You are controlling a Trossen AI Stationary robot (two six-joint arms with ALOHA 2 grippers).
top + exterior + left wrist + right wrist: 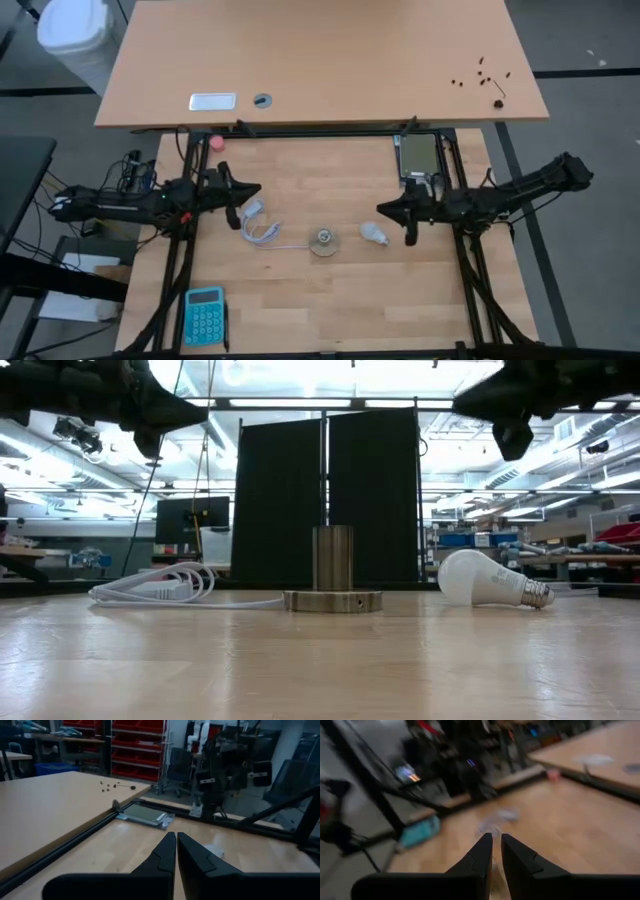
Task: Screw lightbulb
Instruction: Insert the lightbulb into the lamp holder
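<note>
The white lightbulb [373, 234] [490, 580] lies on its side on the wooden table, its screw base pointing toward the table's right edge. Left of it, the round metal socket [323, 242] [333, 570] stands upright on its disc base. Its white cord [262, 228] [150, 588] lies coiled farther left. My left gripper [257, 188] [176, 836] hovers shut and level above the table, up and left of the cord. My right gripper [381, 208] [496, 837] hovers shut just beyond the bulb, above it. Neither holds anything.
A teal calculator [204, 314] lies at the near left corner. A small pink ball [216, 142] sits at the far left, and a flat grey device [418, 155] at the far right. A large desk [320, 60] stands beyond the far edge. Black frame rails [470, 290] run along both sides.
</note>
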